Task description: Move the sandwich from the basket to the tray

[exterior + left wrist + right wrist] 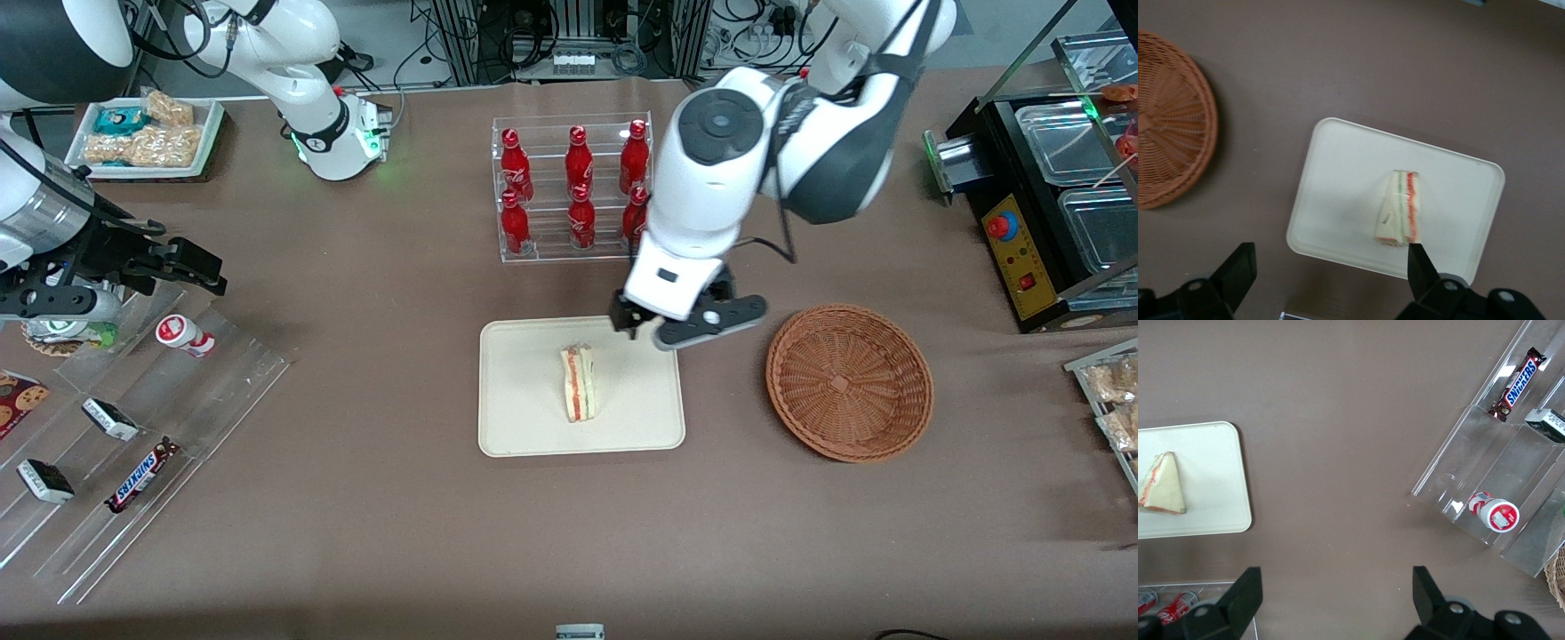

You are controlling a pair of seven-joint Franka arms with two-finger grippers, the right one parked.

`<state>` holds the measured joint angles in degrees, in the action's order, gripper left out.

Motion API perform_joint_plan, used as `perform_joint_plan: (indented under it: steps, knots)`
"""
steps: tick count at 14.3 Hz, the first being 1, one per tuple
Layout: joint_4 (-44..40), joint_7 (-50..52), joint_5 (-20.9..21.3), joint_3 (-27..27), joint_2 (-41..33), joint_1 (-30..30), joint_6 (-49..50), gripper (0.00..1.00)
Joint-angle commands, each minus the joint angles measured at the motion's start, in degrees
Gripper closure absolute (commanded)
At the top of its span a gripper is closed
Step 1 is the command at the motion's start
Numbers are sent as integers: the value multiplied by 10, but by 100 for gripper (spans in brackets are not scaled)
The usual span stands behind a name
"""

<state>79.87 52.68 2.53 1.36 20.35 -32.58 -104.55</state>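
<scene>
The sandwich (579, 383) (1401, 209) (1162, 484), a pale bread wedge with red and green filling on its edge, lies on the cream tray (524, 418) (1345, 180) (1211, 467) near its middle. The round brown wicker basket (849, 381) (1168, 120) stands beside the tray toward the working arm's end of the table, with nothing in it. My left gripper (645, 333) (1331, 267) hangs open above the tray's rim farthest from the front camera, on the basket's side. Nothing is between its fingers (1421, 267).
A clear rack of red cola bottles (573, 187) stands close by the gripper, farther from the front camera than the tray. Clear stepped shelves with snacks (133, 427) lie toward the parked arm's end. A black appliance with clear bins (1040, 204) sits past the basket.
</scene>
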Motion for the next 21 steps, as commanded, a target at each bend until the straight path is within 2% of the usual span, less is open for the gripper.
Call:
perform_joint_plan:
  steps: [1, 6, 10, 13, 16, 19, 21]
  knots:
    - [27, -53, 5, 4, -25, 44, 35, 0]
    - [130, -197, -2, 4, -110, 138, 39, 0]
    - [145, -304, -2, 3, -138, 199, 79, 0]
    - [174, -389, -5, 4, -191, 245, 94, 0]
    - [162, -478, -21, 9, -210, 281, 131, 0]
    - [126, -584, -20, 1, -217, 290, 181, 0]
    - [105, -594, -20, -9, -217, 291, 187, 0]
